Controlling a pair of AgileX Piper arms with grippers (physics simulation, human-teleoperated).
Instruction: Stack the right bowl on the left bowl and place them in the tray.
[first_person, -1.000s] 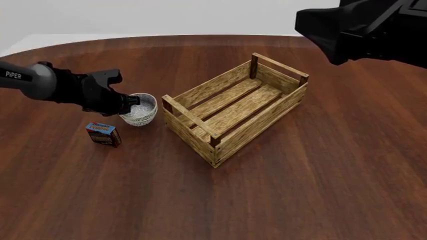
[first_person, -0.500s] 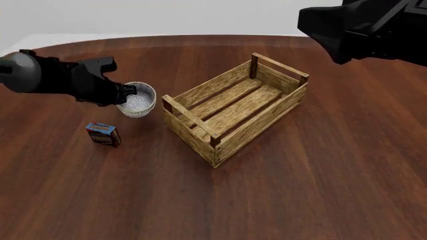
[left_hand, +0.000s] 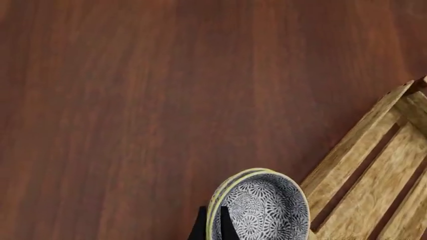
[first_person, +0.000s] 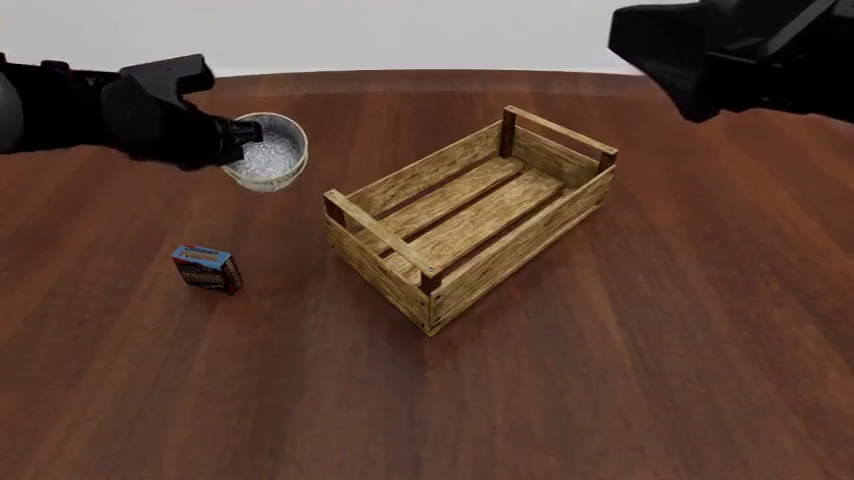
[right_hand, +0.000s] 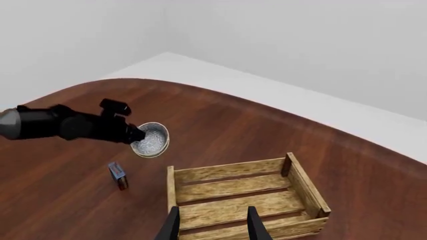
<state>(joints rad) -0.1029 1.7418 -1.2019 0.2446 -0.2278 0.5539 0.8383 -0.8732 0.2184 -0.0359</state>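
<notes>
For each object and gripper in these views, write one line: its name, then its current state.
Stacked bowls: nested, held by the rim, lifted off the table.
Left gripper: shut on the bowls' rim.
Right gripper: open, above the tray.
Tray: upright, empty.
Small box: standing on the table.

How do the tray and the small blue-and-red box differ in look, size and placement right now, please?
The tray is a large light-wood slatted crate with darker corner posts; the small box is blue and red and far smaller. The tray is open-topped with nothing inside it; the box is closed. The tray sits near the table's middle; the box stands to its left, below the stacked bowls held by the left gripper. Both rest on the table.
</notes>
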